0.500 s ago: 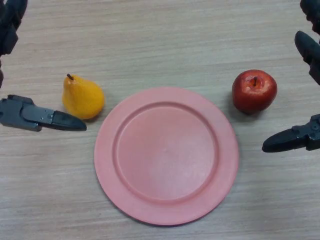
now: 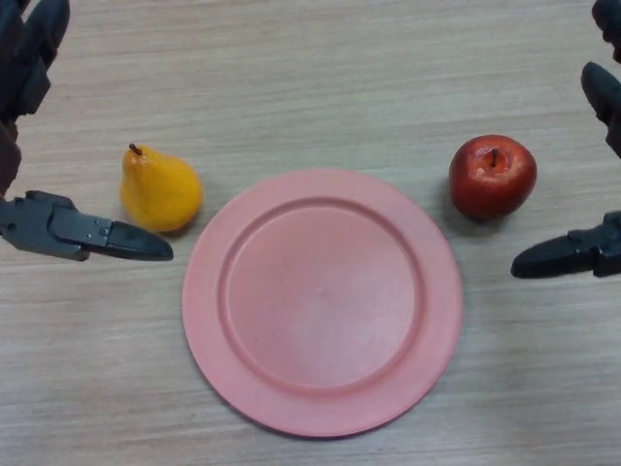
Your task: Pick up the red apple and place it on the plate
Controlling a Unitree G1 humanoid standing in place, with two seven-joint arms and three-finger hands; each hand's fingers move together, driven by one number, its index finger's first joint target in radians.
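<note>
A red apple with a short stem stands on the wooden table, just right of the pink plate, which lies empty in the middle. My right hand is at the right edge, open, its thumb below and right of the apple and its fingers above it, not touching it. My left hand is at the left edge, open, its thumb just below a yellow pear.
The yellow pear stands left of the plate, close to its rim. The wooden table stretches bare behind the plate and the fruit.
My right hand's thumb has shifted slightly toward the apple. My left hand has hardly moved. The apple, the pear and the plate have not moved.
</note>
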